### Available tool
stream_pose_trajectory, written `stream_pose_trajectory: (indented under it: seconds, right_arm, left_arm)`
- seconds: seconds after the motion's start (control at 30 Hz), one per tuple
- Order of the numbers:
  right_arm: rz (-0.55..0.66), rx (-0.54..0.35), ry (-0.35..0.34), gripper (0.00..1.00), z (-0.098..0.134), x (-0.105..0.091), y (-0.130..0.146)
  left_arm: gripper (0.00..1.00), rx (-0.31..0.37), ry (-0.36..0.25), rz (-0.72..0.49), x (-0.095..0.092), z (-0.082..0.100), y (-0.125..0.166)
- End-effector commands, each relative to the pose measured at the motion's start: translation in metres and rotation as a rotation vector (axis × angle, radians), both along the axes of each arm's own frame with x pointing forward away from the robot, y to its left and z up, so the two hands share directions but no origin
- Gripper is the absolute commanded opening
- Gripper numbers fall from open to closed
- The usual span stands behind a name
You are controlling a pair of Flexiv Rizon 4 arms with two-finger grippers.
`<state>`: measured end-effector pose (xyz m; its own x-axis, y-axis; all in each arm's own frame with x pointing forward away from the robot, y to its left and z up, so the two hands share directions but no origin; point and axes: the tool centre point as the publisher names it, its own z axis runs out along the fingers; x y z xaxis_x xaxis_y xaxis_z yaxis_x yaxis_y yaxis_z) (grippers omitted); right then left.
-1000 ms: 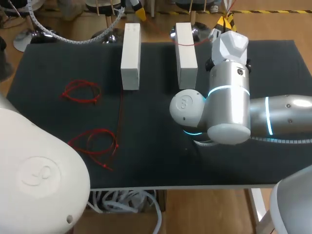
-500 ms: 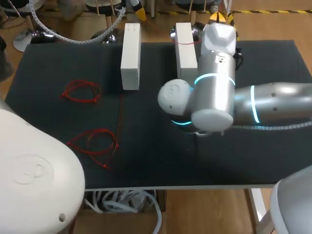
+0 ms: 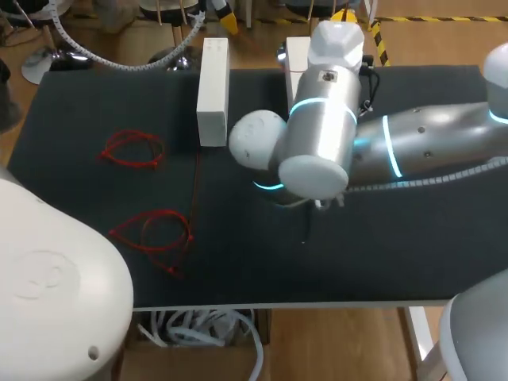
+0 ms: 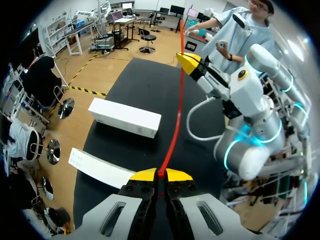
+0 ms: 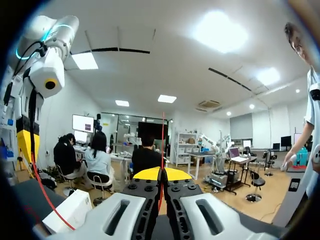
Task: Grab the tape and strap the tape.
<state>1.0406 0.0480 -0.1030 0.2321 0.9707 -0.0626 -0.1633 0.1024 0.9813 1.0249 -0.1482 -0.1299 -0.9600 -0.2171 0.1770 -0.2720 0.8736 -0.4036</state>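
Yellow fingertips are showing at the top of the head view. The right arm [image 3: 317, 135] is sprawling over the second white block [image 3: 295, 54], leaving only its far end showing beside the uncovered white block [image 3: 213, 91]. The left arm [image 3: 55, 270] is appearing as a cut-off white shell well to the near side of that block, with its yellow-tipped gripper showing beyond the block's far end.

The wrist views are telling more. The left fingers [image 4: 159, 175] are pressing fully together, pinching one end of the red tape [image 4: 175, 125] between their yellow tips. The tape is stretching taut from there, passing above the table just beside the uncovered white block. It is reaching up to the right fingers [image 5: 161, 173], which are likewise closing tight on it, with a thin red line rising from between their tips.

The black table [image 3: 95, 95] is carrying two loose red loops, one [image 3: 133, 148] lying beside the uncovered white block and the other [image 3: 155, 230] nearer the front edge. A single red strand [image 3: 196, 186] is trailing from that block's near end.
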Motion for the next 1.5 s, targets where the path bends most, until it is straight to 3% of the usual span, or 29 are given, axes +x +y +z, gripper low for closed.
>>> stream_pose_trajectory:
  seconds: [0.03, 0.33, 0.43, 0.57, 1.5]
  right_arm:
    - [0.198, -0.056, -0.099, 0.00, -0.006, 0.005, -0.021]
    - [0.260, -0.111, -0.143, 0.00, -0.011, 0.002, -0.024]
    - [0.233, -0.075, -0.087, 0.00, -0.008, -0.005, -0.023]
    - [0.126, 0.006, 0.055, 0.00, 0.000, -0.016, -0.024]
    - [0.126, 0.006, 0.055, 0.00, 0.000, -0.016, -0.024]
  left_arm:
    - [0.00, 0.003, 0.003, -0.002, 0.001, 0.001, 0.000]
    - [0.00, 0.003, 0.003, -0.002, 0.001, 0.001, 0.000]
    - [0.00, 0.003, 0.003, -0.002, 0.001, 0.001, 0.000]
    - [0.00, 0.003, 0.003, -0.002, 0.001, 0.001, 0.000]
    - [0.00, 0.003, 0.003, -0.002, 0.001, 0.001, 0.000]
